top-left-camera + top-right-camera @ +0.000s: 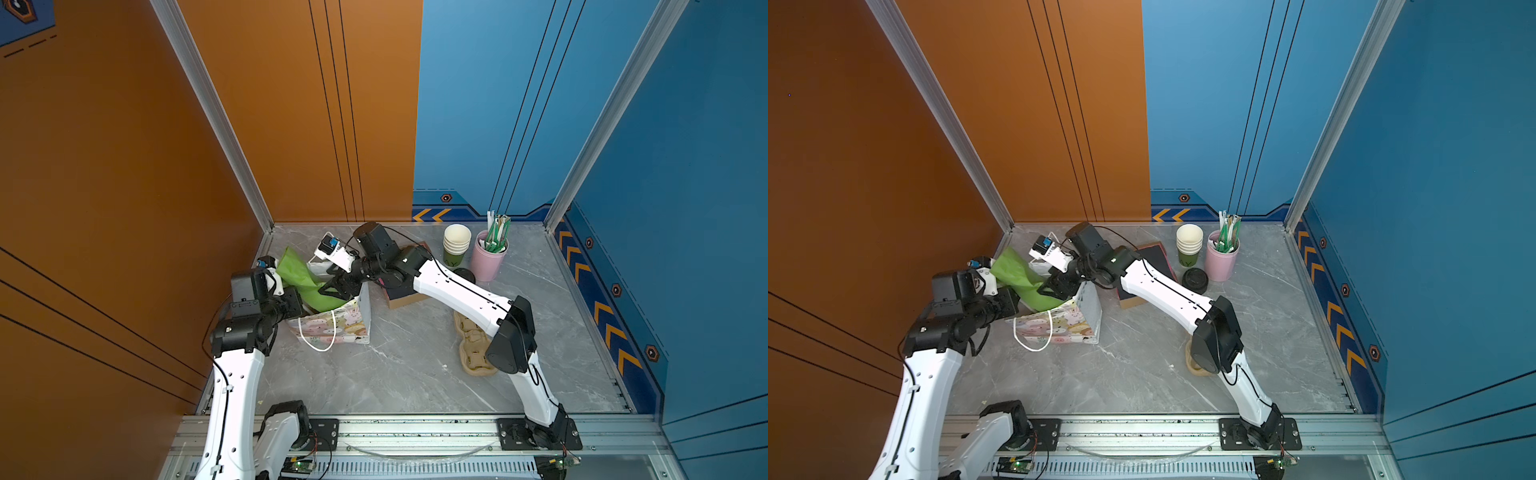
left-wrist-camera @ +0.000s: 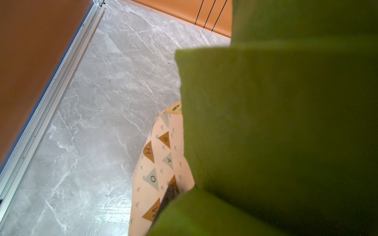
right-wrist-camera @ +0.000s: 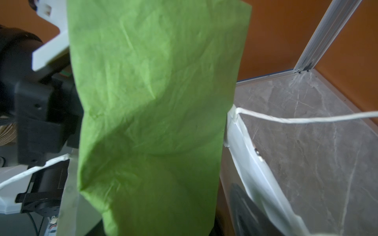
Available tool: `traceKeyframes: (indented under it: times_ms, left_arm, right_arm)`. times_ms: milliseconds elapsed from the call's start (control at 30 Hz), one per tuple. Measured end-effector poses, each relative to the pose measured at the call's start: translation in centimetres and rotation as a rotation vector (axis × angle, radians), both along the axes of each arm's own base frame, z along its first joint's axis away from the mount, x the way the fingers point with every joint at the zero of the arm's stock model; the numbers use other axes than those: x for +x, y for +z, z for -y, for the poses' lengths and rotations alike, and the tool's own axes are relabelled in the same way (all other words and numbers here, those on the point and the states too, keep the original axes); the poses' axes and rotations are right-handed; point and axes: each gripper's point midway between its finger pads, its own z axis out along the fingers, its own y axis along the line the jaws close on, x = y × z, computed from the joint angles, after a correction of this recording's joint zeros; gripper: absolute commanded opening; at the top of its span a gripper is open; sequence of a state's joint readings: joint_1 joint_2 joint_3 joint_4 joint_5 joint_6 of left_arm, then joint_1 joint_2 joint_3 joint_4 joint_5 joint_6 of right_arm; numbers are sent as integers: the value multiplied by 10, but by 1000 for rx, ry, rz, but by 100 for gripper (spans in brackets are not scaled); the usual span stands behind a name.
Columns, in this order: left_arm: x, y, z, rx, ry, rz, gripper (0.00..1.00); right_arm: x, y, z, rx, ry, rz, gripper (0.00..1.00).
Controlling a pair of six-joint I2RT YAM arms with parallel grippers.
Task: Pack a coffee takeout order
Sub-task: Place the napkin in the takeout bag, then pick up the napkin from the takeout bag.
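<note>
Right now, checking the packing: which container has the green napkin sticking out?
The patterned gift bag; the cup stack and pink tin at the back hold none.

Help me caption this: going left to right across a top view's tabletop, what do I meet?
In order: patterned gift bag → dark-topped box → stack of paper cups → pink tin of straws.

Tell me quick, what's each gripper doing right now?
Left gripper: closed on the green napkin.
Right gripper: open, beside the green napkin.

Left orange wall (image 1: 104,166), right blue wall (image 1: 685,166); aluminium corner posts (image 1: 220,124); grey marble-pattern floor (image 1: 407,374); even light.
</note>
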State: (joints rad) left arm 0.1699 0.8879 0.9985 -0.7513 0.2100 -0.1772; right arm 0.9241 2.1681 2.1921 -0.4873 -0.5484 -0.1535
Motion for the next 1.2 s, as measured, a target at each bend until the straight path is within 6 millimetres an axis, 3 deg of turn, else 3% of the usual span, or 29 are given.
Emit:
traceKeyframes:
  times_ms: [167, 467, 667, 933, 1200]
  left_arm:
    - [0, 0, 0, 0, 0, 0, 18]
    - [0, 0, 0, -3, 2, 0, 19]
    - [-1, 3, 0, -1, 3, 10, 20]
    - [-2, 6, 0, 1, 3, 18, 20]
    - [-2, 6, 0, 1, 3, 18, 20]
  right_arm:
    - [-6, 25, 2, 38, 6, 35, 93]
    - [-26, 79, 8, 114, 6, 99, 95]
    - [-24, 79, 7, 104, -32, 103, 87]
    - [-36, 61, 7, 30, -29, 75, 92]
    - [-46, 34, -17, -35, -6, 94, 86]
